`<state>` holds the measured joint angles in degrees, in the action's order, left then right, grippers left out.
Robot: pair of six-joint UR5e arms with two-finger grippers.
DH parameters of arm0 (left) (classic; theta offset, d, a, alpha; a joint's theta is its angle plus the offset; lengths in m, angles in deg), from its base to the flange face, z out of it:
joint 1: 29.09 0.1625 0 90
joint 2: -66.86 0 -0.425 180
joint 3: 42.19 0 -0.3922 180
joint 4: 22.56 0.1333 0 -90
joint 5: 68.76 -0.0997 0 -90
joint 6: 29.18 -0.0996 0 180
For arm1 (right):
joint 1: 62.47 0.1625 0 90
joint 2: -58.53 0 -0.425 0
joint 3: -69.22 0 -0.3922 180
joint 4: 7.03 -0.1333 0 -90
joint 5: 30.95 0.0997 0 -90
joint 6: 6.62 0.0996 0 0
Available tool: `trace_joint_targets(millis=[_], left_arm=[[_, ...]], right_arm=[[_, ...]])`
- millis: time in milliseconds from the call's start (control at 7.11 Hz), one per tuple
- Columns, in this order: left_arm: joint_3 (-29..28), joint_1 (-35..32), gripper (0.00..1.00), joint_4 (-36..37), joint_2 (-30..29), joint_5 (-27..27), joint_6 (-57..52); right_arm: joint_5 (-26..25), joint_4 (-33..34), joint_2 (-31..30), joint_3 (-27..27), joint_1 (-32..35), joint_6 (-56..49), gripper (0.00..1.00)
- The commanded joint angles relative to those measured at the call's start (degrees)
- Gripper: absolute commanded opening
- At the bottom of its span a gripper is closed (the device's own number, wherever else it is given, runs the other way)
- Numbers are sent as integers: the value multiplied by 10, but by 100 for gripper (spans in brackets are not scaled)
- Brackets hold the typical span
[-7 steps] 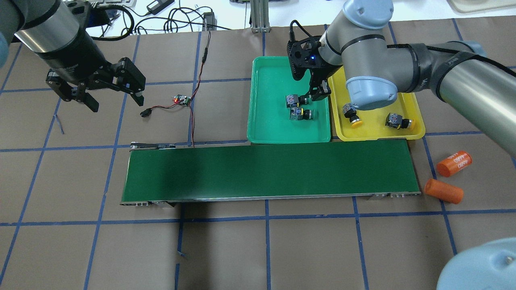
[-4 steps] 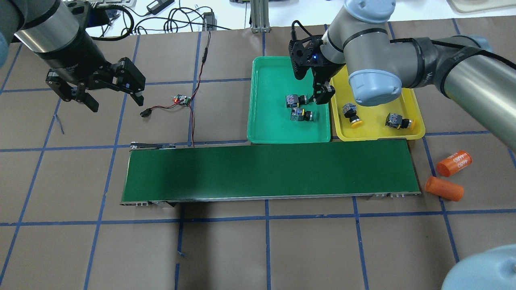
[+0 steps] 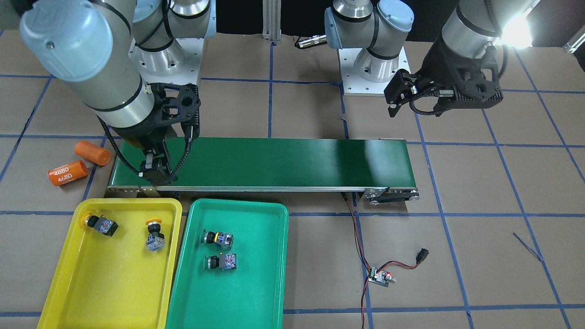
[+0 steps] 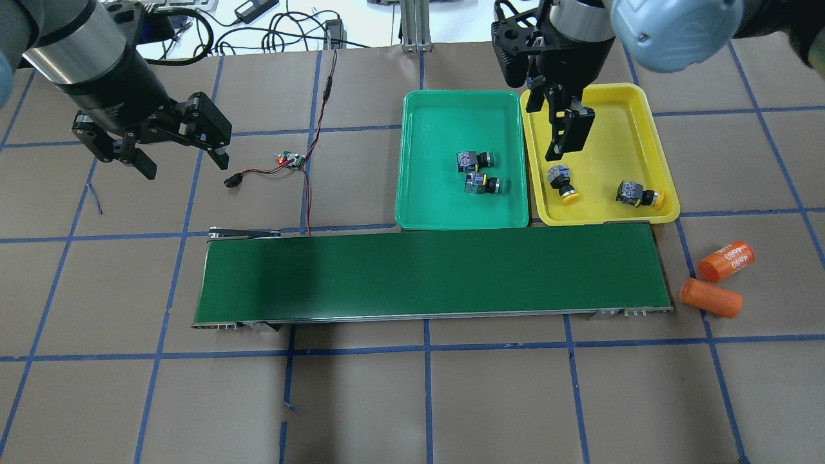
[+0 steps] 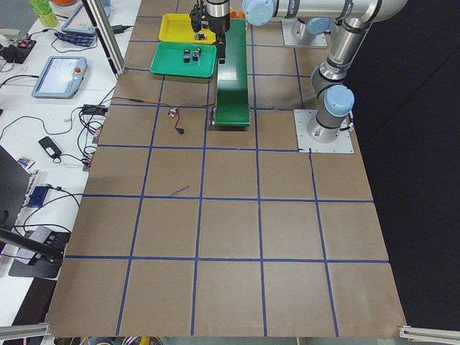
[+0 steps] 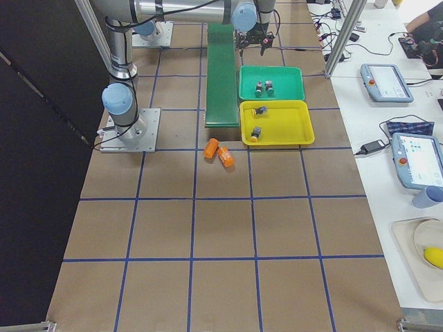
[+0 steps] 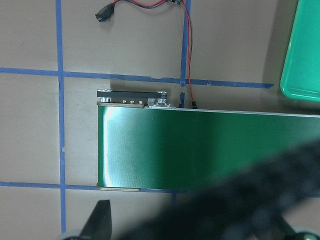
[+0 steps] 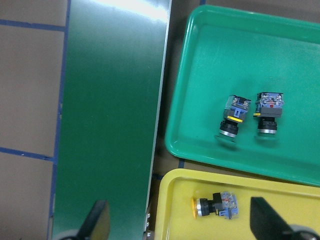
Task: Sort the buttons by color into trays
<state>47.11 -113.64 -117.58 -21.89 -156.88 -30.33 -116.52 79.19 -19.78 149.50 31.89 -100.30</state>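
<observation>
- Four buttons, short and stubby, each a round cap on a black collar with a blocky grey-blue body, all lying on their sides
- Two yellow-capped ones sit in the yellow tray (image 4: 652,122): one button (image 4: 562,182) lies below the right gripper (image 4: 567,138), and the other (image 4: 638,194) is farther to its right
- Two more (image 4: 474,159) (image 4: 482,184) lie close together in the green tray (image 4: 412,129), to that gripper's left; their cap colour is hard to tell
- Both trays are glossy plastic, shallow, with rounded corners and raised rims, and they touch side by side
- The right gripper hangs raised over the yellow tray, fingers spread and empty
- The left gripper (image 4: 184,160) is well away, also spread and empty, with one small circuit board (image 4: 291,159) near it on red-black wires
- One long, smooth, dark green conveyor belt (image 4: 432,274)
- Two orange cylinders (image 4: 725,261) lie beyond the belt's end
</observation>
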Motion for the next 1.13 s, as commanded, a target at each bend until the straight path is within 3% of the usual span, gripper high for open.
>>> trace_joint_targets(millis=[0, 281, 563, 704, 985], left_arm=[[-1, 0, 100, 0, 1, -1, -1], [-1, 0, 100, 0, 0, -1, 0], [-1, 0, 100, 0, 0, 0, -1], [-1, 0, 100, 0, 1, 0, 0], [-1, 0, 100, 0, 0, 0, 0]], right_arm=[[4, -64, -78, -3, 0, 1, 100], [-6, -108, -100, 30, -3, 0, 100], [-12, -104, -142, 48, -7, 4, 100], [-13, -103, -142, 51, -47, 55, 100], [-3, -106, -142, 54, -85, 291, 100]])
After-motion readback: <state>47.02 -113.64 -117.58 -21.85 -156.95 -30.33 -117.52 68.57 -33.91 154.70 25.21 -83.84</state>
